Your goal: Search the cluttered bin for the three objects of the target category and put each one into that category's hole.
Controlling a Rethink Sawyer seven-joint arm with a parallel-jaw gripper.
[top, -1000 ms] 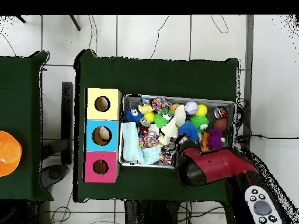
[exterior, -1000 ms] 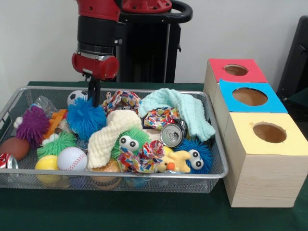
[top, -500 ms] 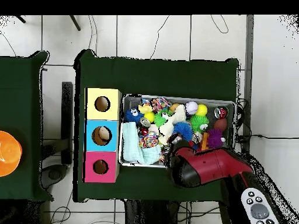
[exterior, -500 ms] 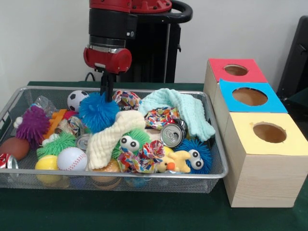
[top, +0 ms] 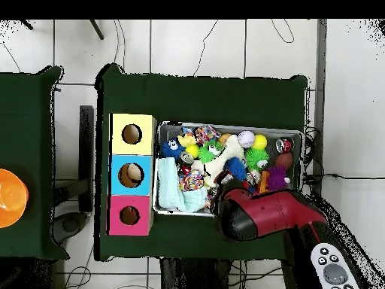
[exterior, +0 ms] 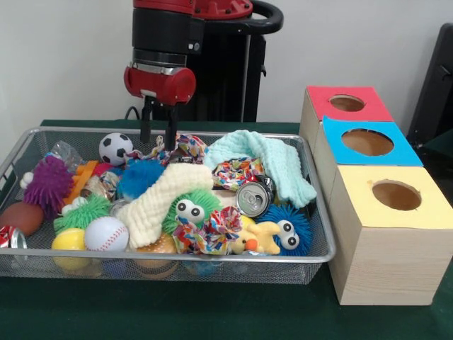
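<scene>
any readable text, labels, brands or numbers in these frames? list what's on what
No text can be read in either view.
Soda can in the wire bin: only its top shows, no print legible.
Crushed can at the bin's edge: markings too blurred to read.
Red, blue and yellow boxes: plain, no labels.

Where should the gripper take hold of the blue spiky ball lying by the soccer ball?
Judging from the front view, grip the blue spiky ball across its exposed upper tuft, coming straight down. The cream cloth overlaps its right side and clutter crowds its left, so only the top is free. The gripper hangs open just above it.
</scene>
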